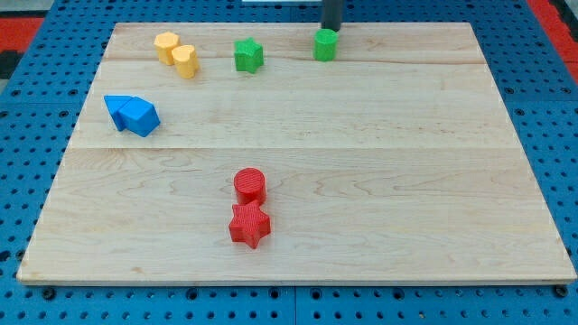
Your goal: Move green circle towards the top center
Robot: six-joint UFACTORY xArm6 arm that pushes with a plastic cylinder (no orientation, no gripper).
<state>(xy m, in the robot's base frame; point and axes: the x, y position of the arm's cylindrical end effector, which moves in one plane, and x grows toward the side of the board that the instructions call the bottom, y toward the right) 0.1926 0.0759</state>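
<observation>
Red star (249, 226) sits far below the green circle (326, 44), which already looks near top center, my tip (331, 29) touching its upper edge, holding nothing.

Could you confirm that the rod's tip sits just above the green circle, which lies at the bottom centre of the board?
Not quite: the camera view shows the green circle near the board's top edge, right of centre, not at the bottom. My tip does sit just above it, as you said.
</observation>
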